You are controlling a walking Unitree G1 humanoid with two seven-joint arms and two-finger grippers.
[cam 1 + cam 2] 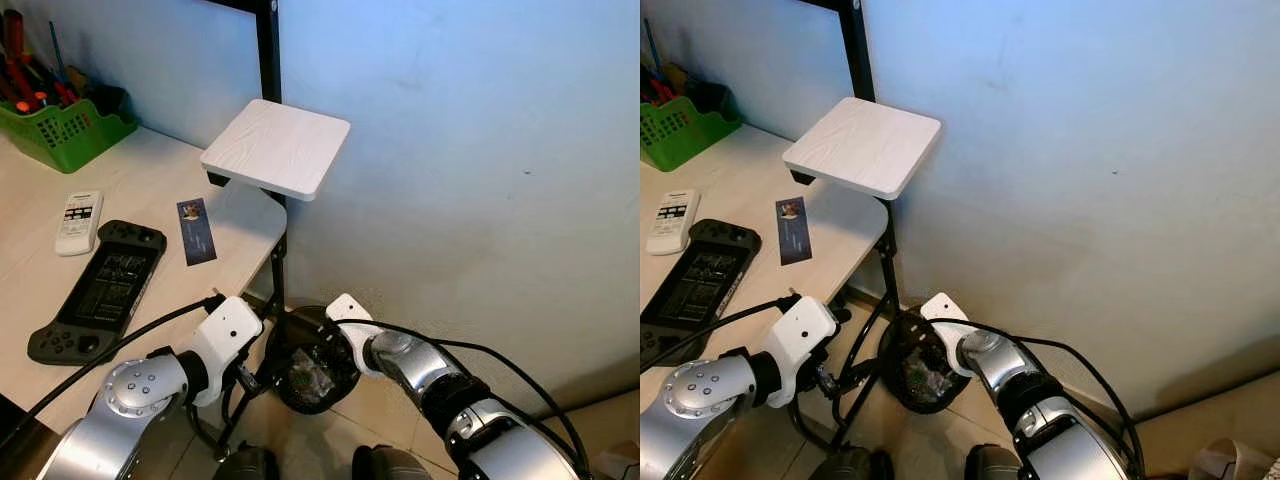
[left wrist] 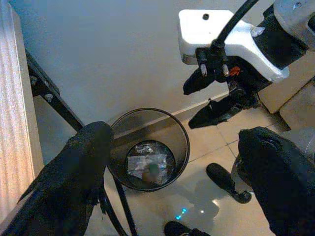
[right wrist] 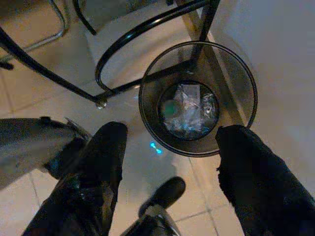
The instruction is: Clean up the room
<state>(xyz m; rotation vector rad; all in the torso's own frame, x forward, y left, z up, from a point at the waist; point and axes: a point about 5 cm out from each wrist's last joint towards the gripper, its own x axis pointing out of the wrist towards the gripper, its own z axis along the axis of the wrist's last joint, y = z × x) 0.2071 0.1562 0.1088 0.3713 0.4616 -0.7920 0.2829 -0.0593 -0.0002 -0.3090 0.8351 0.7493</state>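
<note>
Both the left gripper [image 2: 172, 167] and right gripper [image 3: 170, 147], fingers spread and empty, hang above the black bin [image 3: 198, 98] standing on the floor beside the surface's black leg [image 1: 277, 270].

Place: I take this for a home study corner.
Desk: pale wood-look top [image 1: 150, 190] on a black metal frame, against a plain wall.
Clutter: remote control [image 1: 78, 221], handheld game console [image 1: 98, 290], green basket [image 1: 62, 128] of tools.
Floor: beige tiles, with a black mesh waste bin [image 3: 198, 98] holding crumpled wrappers beside my desk leg.
</note>
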